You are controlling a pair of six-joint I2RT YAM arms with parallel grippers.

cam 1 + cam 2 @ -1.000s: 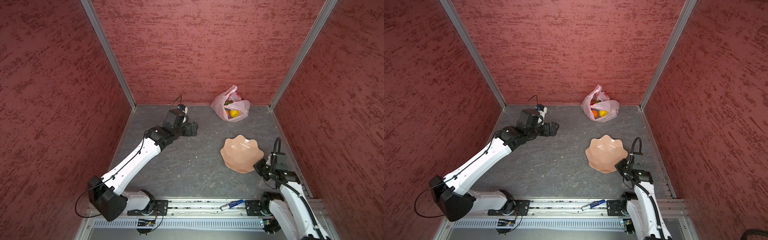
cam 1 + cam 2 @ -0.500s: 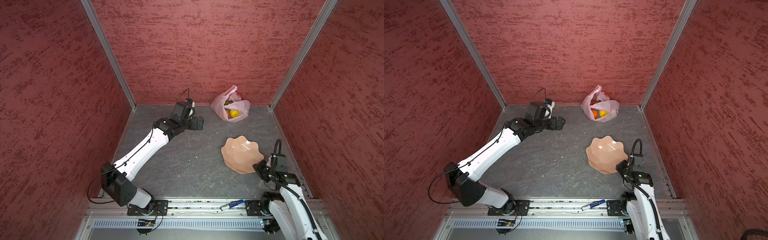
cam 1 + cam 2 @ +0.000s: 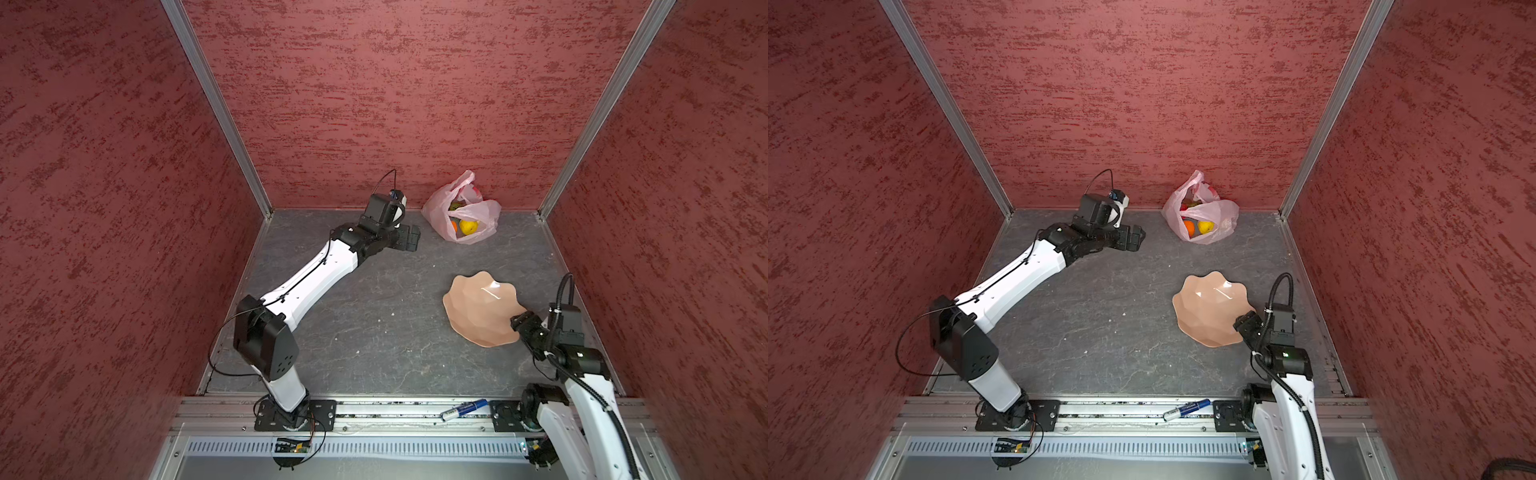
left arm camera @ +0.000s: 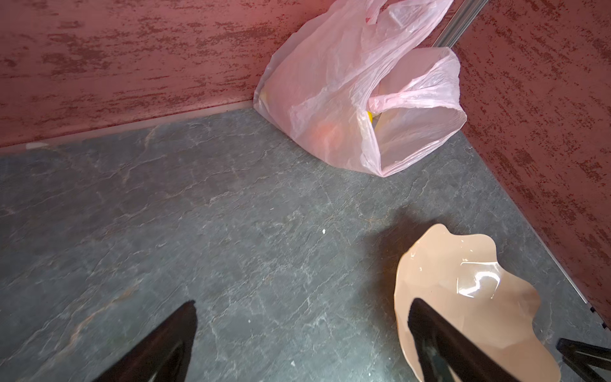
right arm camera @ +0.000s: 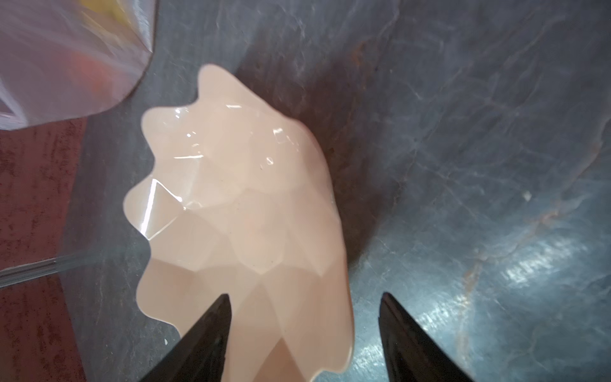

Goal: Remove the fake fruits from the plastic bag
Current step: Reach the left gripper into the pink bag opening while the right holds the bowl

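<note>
- Gaped wide and empty at the left gripper (image 3: 411, 240), near the plastic bag (image 3: 461, 208), at its 9 o'clock.
- Parted at the right gripper (image 5: 305, 297), with the peach bowl (image 3: 478, 307) rim between the tips, unclamped.
- Showed the fake fruits (image 3: 468, 227) inside the bag, at 1 o'clock on the table (image 3: 374, 316), against the back wall (image 3: 415, 104).
- Placed the bowl at 4 o'clock, apart from the bag.

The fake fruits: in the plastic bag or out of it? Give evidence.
In: yellow and orange fruits show inside the plastic bag; none lies on the table.
</note>
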